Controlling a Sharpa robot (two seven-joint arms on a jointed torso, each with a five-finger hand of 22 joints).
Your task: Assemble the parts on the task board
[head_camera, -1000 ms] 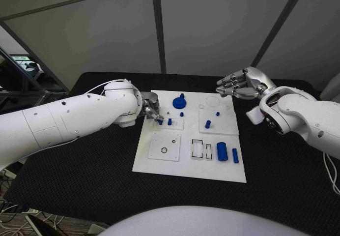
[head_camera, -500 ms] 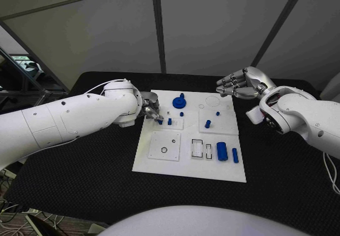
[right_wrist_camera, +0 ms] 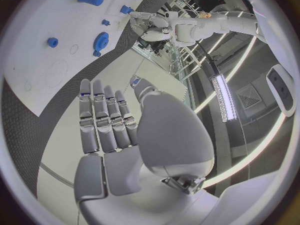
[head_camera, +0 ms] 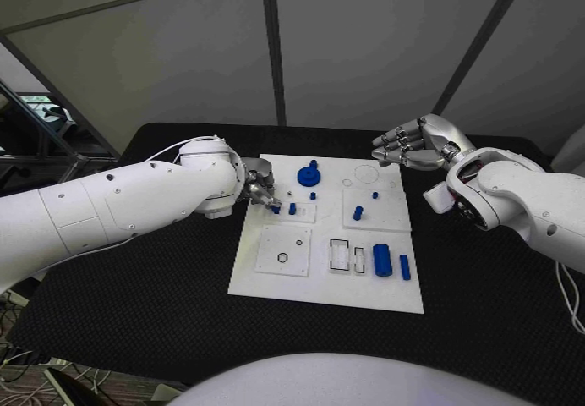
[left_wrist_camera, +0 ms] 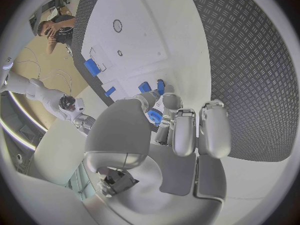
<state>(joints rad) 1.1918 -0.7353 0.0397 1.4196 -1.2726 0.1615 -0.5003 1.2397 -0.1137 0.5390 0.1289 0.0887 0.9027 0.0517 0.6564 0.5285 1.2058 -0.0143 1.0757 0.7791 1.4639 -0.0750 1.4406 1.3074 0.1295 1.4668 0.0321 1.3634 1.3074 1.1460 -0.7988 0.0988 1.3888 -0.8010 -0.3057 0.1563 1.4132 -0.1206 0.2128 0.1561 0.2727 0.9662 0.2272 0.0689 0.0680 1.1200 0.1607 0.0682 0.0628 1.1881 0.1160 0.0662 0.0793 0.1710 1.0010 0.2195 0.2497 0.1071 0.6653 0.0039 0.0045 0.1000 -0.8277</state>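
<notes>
Blue parts lie and stand across the white task board [head_camera: 327, 292] in the middle of the black counter [head_camera: 146, 288]. The left hand [head_camera: 259, 191] sits over the board's left edge, pinching a small blue part [left_wrist_camera: 154, 117] between thumb and fingers. The right hand [head_camera: 407, 145] hovers off the board's far right corner, fingers straight and close together, holding nothing.
</notes>
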